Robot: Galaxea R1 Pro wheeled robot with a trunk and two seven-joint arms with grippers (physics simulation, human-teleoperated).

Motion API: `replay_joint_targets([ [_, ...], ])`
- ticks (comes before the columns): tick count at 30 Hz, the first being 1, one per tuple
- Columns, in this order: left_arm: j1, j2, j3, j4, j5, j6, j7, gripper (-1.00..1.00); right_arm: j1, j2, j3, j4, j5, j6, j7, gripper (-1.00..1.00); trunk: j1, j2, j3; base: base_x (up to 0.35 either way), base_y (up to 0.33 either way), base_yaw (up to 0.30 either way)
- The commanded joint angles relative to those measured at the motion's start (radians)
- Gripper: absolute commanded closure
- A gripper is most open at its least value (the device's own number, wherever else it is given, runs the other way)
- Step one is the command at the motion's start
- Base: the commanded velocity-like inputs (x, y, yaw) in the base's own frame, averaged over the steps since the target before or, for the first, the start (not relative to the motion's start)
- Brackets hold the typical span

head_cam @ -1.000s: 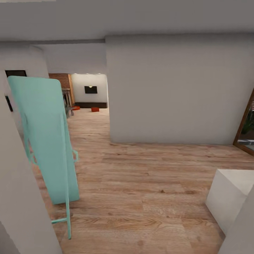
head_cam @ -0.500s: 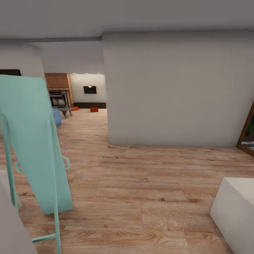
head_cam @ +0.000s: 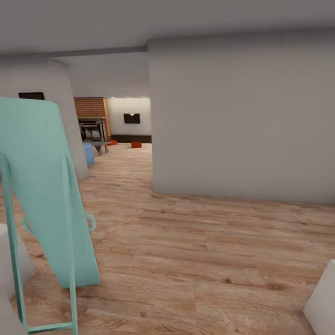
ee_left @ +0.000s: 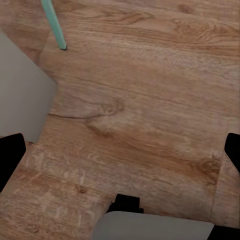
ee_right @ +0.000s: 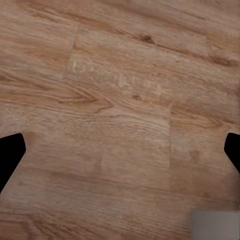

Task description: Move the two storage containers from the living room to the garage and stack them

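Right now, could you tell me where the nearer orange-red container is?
In the head view, the storage container sits far down the hallway on the wood floor, before the dark low cabinet, below the wall TV.

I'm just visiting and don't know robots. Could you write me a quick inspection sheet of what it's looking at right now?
Surface: light wood plank floor, bare beneath both wrist cameras.
Job's things: two small orange-red containers, one on the far floor by the dark low cabinet, another partly hidden near the fireplace.
Clutter: tall mint-green folded stand leaning close at the left; blue seat edge farther off.
Grippers: left gripper and right gripper both open, holding nothing.
Cables: nothing seen.
Surroundings: big white wall on the right, a passage to the living room beside it, a wall TV at the end.
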Motion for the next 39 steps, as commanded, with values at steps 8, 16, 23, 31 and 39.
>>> replay_joint_targets([
  [8,0.0,-0.001,0.002,-0.002,0.003,-0.002,-0.001,-1.0,0.001,-0.001,0.0,-0.001,0.011,0.001,-0.007,-1.0,0.001,0.0,-0.001,0.325,-0.077,0.026],
  [16,0.0,-0.001,0.002,-0.002,0.003,-0.002,-0.001,-1.0,0.001,0.0,0.004,0.0,0.012,0.001,-0.007,-1.0,0.001,0.0,-0.001,0.325,-0.077,0.001],
  [23,0.0,-0.001,0.002,-0.002,0.003,-0.002,0.001,-1.0,0.001,-0.001,0.007,0.0,0.015,0.001,-0.007,-1.0,0.001,0.0,-0.001,0.325,-0.077,0.0],
  [31,0.0,-0.002,0.002,-0.002,0.003,-0.002,0.001,-1.0,0.001,0.0,0.008,0.0,0.015,0.001,-0.008,-1.0,0.001,0.0,-0.001,0.325,-0.068,0.0],
  [39,0.0,-0.002,0.002,-0.002,0.002,-0.002,0.001,-1.0,0.001,0.0,0.007,0.0,0.015,0.001,-0.008,-1.0,0.001,0.0,-0.001,0.325,-0.008,0.0],
])
